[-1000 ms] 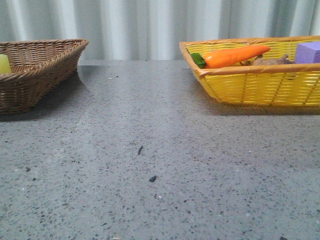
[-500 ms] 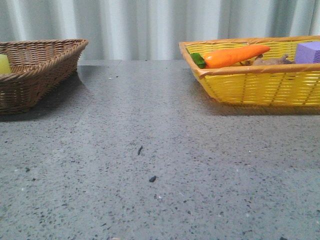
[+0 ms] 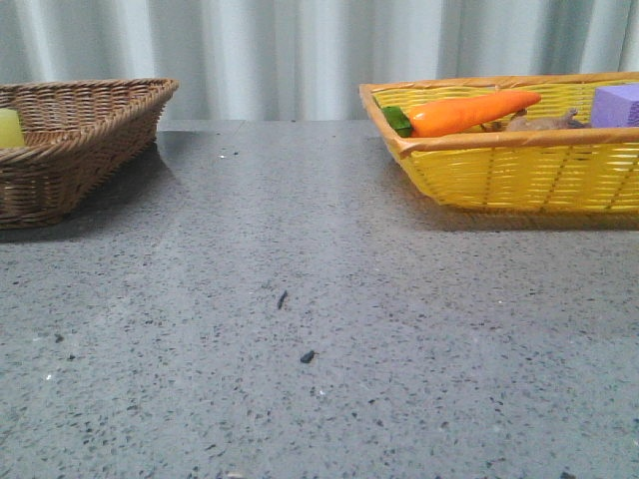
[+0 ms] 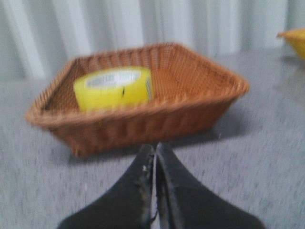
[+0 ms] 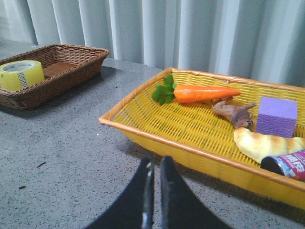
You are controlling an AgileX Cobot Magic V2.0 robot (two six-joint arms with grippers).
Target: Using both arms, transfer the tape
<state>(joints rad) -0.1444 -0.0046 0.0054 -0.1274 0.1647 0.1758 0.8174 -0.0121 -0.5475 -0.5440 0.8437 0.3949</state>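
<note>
Left gripper (image 4: 155, 153): jaws pressed together, holding nothing, poised above the grey speckled table (image 4: 267, 157) just short of the brown basket (image 4: 143, 121). Right gripper (image 5: 155, 169): jaws nearly shut with only a thin slit between, empty, hanging over the table near the front rim of the yellow basket (image 5: 157, 131).

Inside the brown basket, toward one end: the tape (image 4: 113, 88), lying on its side, yellow with a pale printed core showing on top. Blurred in the left wrist view; sharper in the right wrist view (image 5: 19, 74). In the front view, only a yellow sliver (image 3: 9, 128) visible above the basket rim at far left.

In the yellow basket: a carrot (image 5: 205, 93) with green leaves, a small brown animal figure (image 5: 232, 112), a purple block (image 5: 276, 117), a bread roll (image 5: 264, 143), a can (image 5: 288, 164) on its side.
</note>
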